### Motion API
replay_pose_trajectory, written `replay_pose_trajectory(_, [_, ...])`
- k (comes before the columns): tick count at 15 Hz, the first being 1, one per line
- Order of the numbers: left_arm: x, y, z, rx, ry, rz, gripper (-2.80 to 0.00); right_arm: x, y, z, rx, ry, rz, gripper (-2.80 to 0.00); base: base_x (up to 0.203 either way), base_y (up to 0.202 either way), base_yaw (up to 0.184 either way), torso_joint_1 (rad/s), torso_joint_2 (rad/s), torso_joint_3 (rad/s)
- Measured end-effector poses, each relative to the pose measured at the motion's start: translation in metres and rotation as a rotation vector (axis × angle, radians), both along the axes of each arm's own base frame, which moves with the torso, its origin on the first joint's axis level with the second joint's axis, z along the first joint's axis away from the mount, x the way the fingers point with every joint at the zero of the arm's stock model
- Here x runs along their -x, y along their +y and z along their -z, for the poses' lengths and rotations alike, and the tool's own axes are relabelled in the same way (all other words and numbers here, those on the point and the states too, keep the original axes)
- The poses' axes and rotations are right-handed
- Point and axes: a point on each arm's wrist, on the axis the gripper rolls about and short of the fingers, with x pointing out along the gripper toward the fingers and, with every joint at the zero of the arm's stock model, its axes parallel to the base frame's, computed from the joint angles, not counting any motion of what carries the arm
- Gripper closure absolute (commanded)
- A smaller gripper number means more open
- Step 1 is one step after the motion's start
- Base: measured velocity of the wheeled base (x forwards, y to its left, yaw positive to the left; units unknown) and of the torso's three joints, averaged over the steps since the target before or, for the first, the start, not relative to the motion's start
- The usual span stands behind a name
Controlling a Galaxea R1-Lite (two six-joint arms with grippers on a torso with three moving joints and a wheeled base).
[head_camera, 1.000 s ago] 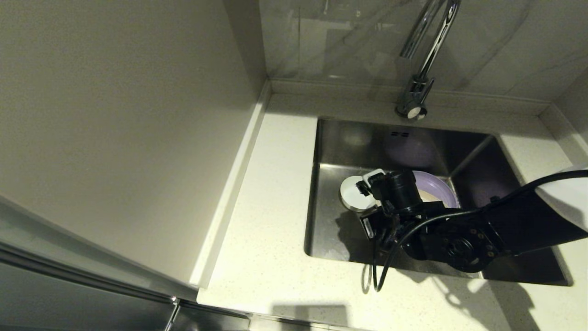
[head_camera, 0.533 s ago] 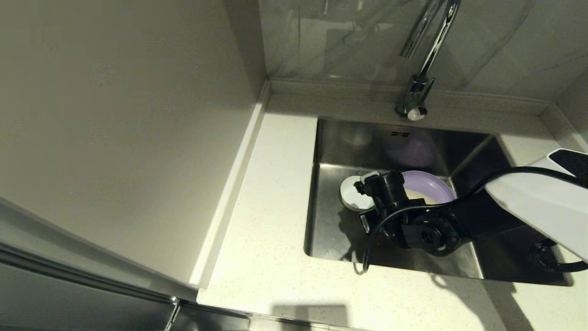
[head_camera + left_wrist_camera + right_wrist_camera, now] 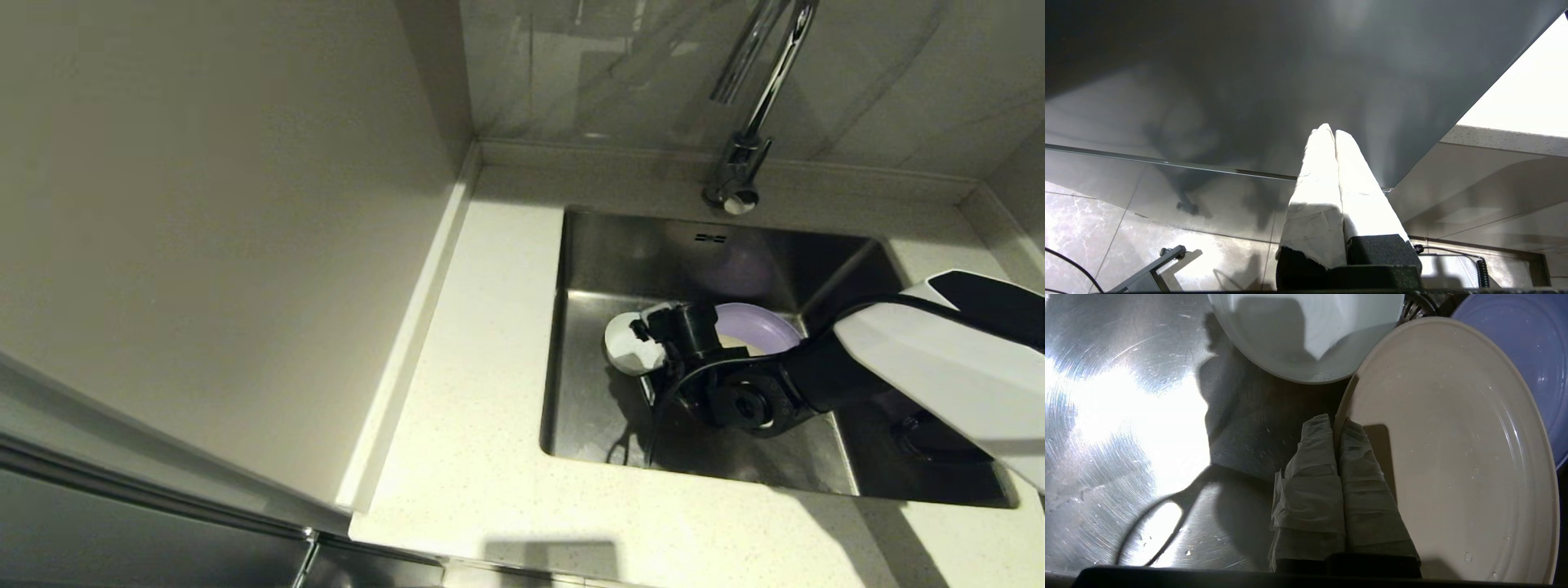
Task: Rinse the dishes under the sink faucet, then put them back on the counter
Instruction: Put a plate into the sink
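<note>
All three dishes lie in the sink [image 3: 600, 408]. The white bowl [image 3: 622, 343] [image 3: 1306, 335] sits at the left. Beside it the beige plate [image 3: 1445, 449] leans over the lavender plate [image 3: 767, 325] [image 3: 1531, 355]; in the head view only a sliver of the beige plate [image 3: 737, 344] shows behind my right wrist. My right gripper [image 3: 1334, 422] is down in the basin, shut on the beige plate's near rim, one finger on each side. The faucet [image 3: 755, 98] stands behind the sink, with no water seen running. The left gripper [image 3: 1331, 130] is shut on nothing, parked low beside a cabinet front.
The speckled counter [image 3: 482, 367] runs along the sink's left and front. A tall cabinet side [image 3: 204, 204] walls off the left. The strainer drain [image 3: 927, 433] lies between the white bowl and the lavender plate. Steel basin walls close in around the wrist.
My right arm has sunk lower into the sink and drawn slightly left, bringing the wrist down onto the plates. The white bowl has barely shifted, but the beige plate has come down with my right gripper.
</note>
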Motion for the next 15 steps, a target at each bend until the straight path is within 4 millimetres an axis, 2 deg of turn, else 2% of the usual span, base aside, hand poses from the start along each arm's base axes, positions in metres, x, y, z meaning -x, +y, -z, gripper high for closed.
replay_pose_trajectory(1, [0.0, 0.0, 0.0, 0.001, 0.0, 0.0, 0.0, -0.001, -0.001, 0.002, 0.001, 0.004, 0.002, 0.0, 0.0, 0.0, 0.0, 0.0, 0.0, 0.0])
replay_pose_trajectory(2, [0.0, 0.0, 0.0, 0.001, 0.0, 0.0, 0.0, -0.001, -0.001, 0.003, 0.001, 0.007, 0.004, -2.8, 0.0, 0.0, 0.0, 0.0, 0.0, 0.0])
replay_pose_trajectory(11, [0.0, 0.0, 0.0, 0.001, 0.0, -0.001, 0.0, -0.006, -0.007, 0.005, 0.018, 0.009, 0.008, -2.8, 0.0, 0.0, 0.0, 0.0, 0.0, 0.0])
replay_pose_trajectory(13, [0.0, 0.0, 0.0, 0.0, 0.0, -0.001, 0.0, -0.009, -0.009, -0.002, 0.009, -0.015, 0.015, -2.8, 0.0, 0.0, 0.0, 0.0, 0.0, 0.0])
replay_pose_trajectory(15, [0.0, 0.0, 0.0, 0.001, 0.0, -0.001, 0.0, -0.016, -0.013, -0.025, -0.021, -0.082, 0.032, -2.8, 0.0, 0.0, 0.0, 0.0, 0.0, 0.0])
